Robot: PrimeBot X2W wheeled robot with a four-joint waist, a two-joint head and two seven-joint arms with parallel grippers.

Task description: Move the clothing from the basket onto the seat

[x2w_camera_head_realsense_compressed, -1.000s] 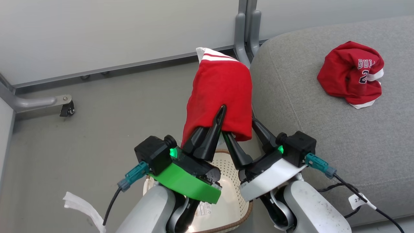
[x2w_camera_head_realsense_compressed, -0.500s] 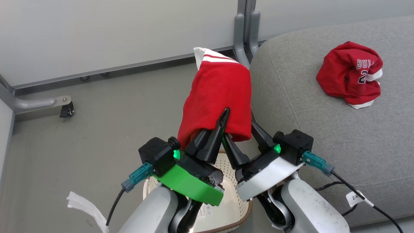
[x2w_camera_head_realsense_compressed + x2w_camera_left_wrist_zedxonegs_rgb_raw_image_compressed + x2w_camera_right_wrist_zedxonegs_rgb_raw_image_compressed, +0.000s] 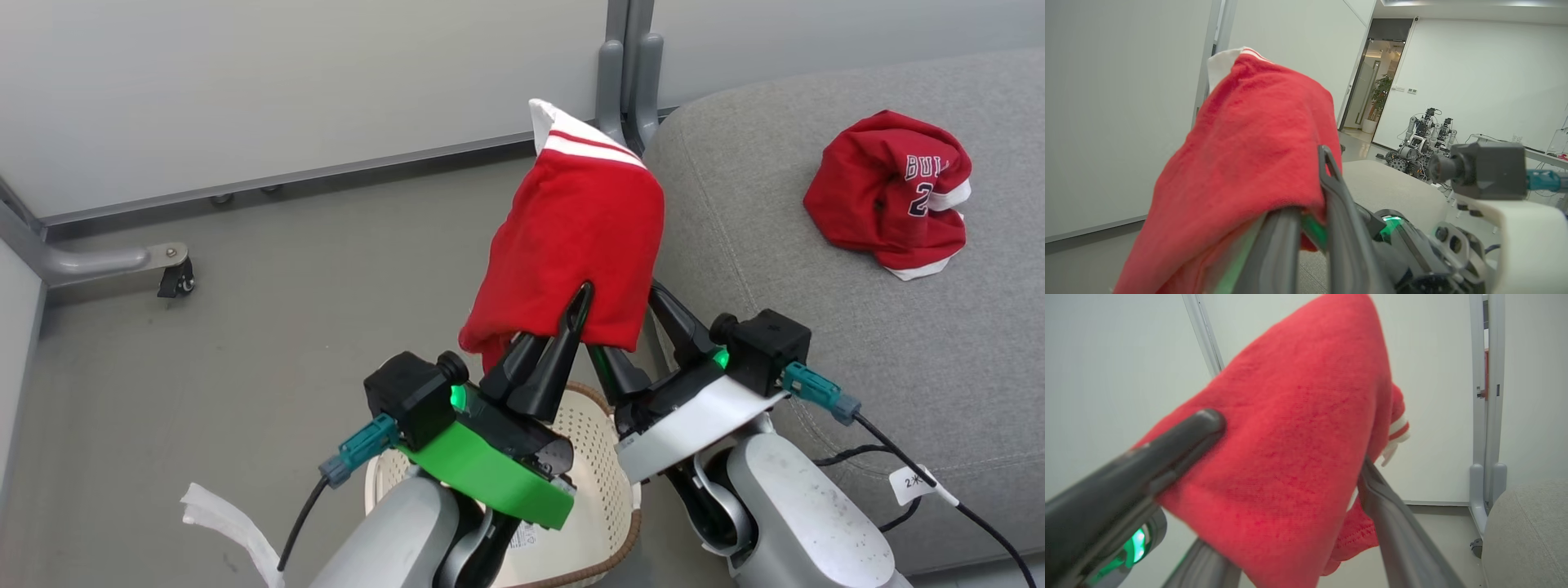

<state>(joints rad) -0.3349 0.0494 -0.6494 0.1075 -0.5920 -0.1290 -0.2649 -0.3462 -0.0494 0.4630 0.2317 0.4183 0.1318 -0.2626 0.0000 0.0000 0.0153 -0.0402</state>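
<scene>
Here, my left gripper is clenched on the striped red garment, held up above the basket.
The cloth hangs at the centre of the head view, white band uppermost, just left of the rounded corner of the seat. My right gripper is released, its fingers spread wide with the cloth's lower edge between them. The BULLS jersey lies crumpled on the seat at upper right. The basket sits on the floor at the bottom edge.

Our head camera looks down from above; both wrist cameras closely face the same red garment.
</scene>
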